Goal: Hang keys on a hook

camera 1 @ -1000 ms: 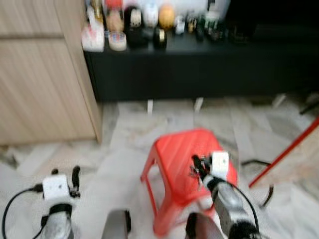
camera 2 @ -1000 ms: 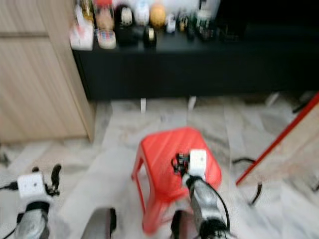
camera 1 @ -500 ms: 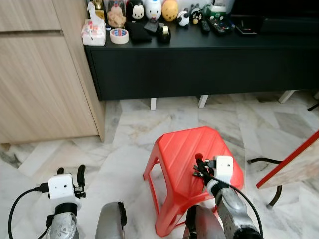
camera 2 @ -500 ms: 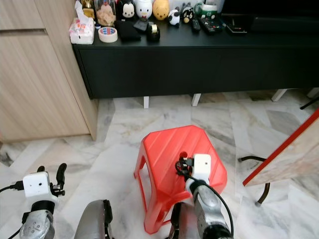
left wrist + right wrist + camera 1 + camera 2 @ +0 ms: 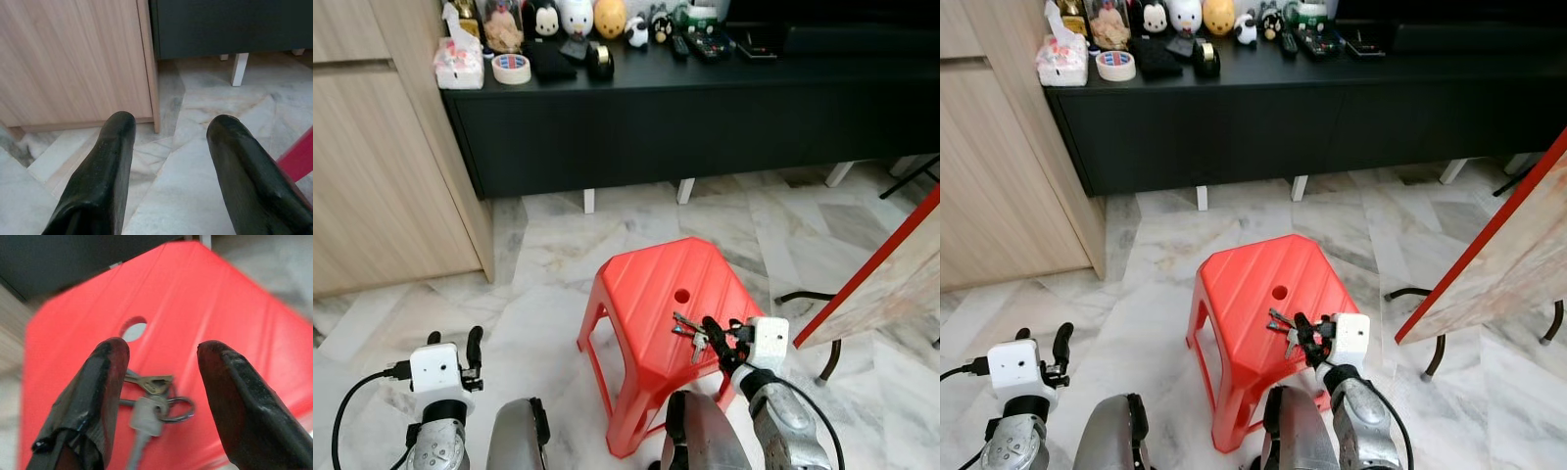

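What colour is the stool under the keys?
Red; the stool under the keys shows best in the right wrist view.

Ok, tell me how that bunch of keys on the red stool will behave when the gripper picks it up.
The keys are separate metal pieces on a ring, so they will likely dangle and swing rather than lift stiffly. They look small, probably light. Lying flat on the smooth stool, they may slide away as the open right gripper shuts, so pinching the ring seems safer.
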Robot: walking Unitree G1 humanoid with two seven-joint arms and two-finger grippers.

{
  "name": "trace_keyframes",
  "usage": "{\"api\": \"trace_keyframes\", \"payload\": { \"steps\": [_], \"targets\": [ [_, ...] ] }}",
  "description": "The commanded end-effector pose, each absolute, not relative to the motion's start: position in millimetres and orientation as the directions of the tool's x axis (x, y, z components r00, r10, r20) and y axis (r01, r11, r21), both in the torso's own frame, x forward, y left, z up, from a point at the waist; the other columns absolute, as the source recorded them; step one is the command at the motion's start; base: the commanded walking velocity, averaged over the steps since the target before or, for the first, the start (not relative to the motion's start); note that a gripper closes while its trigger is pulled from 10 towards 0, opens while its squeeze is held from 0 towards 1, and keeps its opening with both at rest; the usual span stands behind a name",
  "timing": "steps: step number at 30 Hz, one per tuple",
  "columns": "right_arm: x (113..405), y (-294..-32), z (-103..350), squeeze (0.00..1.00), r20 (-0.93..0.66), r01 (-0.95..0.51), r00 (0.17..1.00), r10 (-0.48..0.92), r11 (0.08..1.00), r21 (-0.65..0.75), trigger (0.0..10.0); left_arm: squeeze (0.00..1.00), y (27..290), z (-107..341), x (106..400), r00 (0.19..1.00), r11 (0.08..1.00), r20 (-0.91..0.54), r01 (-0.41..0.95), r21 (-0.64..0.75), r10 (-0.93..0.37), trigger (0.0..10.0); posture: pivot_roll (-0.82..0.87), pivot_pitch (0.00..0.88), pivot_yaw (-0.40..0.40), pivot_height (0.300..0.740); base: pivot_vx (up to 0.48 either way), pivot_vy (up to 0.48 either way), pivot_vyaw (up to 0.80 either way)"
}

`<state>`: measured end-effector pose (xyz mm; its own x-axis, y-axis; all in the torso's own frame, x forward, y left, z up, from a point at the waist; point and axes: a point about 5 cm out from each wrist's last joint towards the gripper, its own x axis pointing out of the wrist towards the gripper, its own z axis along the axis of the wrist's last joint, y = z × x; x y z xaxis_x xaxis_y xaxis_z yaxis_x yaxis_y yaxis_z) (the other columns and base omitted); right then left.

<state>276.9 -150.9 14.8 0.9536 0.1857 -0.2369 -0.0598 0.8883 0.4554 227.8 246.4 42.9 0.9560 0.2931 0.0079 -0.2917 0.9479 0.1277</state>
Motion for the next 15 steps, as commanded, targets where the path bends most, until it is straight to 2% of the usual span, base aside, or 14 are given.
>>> {"api": "trace_keyframes", "payload": {
  "steps": [1, 5, 6, 10, 15],
  "targets": [
    [275.6, -152.4, 16.9, 1.0, -0.226, -0.049, 0.954, 0.196, 0.848, 0.528, 10.0, 0.0, 246.8, 36.6, 224.2, 0.953, 0.947, -0.024, -0.297, 0.125, 0.302, 10.0, 0.1, 0.131, -0.123, 0.561, 0.0, 0.0, 0.0],
    [264.6, -146.6, 22.6, 1.0, -0.21, -0.059, 0.944, 0.253, 0.759, 0.648, 10.0, 0.0, 249.1, 36.4, 223.4, 0.951, 0.945, -0.026, -0.301, 0.13, 0.307, 10.0, 0.1, 0.129, -0.123, 0.561, 0.0, 0.0, 0.0],
    [261.5, -146.9, 21.8, 0.0, -0.212, -0.062, 0.94, 0.269, 0.742, 0.667, 10.0, 0.0, 249.3, 36.3, 223.2, 0.951, 0.944, -0.026, -0.302, 0.131, 0.308, 10.0, 0.1, 0.129, -0.123, 0.561, 0.0, 0.0, 0.0],
    [256.4, -148.9, 19.3, 0.0, -0.222, -0.053, 0.932, 0.286, 0.715, 0.697, 10.0, 0.0, 249.4, 35.9, 223.1, 0.951, 0.944, -0.028, -0.301, 0.132, 0.307, 10.0, 0.1, 0.129, -0.123, 0.561, 0.0, 0.0, 0.0],
    [240.7, -161.1, 13.7, 0.0, -0.284, 0.039, 0.922, 0.264, 0.665, 0.746, 10.0, 0.0, 249.5, 34.1, 222.3, 0.951, 0.944, -0.034, -0.3, 0.134, 0.307, 10.0, 0.1, 0.123, -0.127, 0.561, 0.0, 0.0, 0.0]
  ]
}}
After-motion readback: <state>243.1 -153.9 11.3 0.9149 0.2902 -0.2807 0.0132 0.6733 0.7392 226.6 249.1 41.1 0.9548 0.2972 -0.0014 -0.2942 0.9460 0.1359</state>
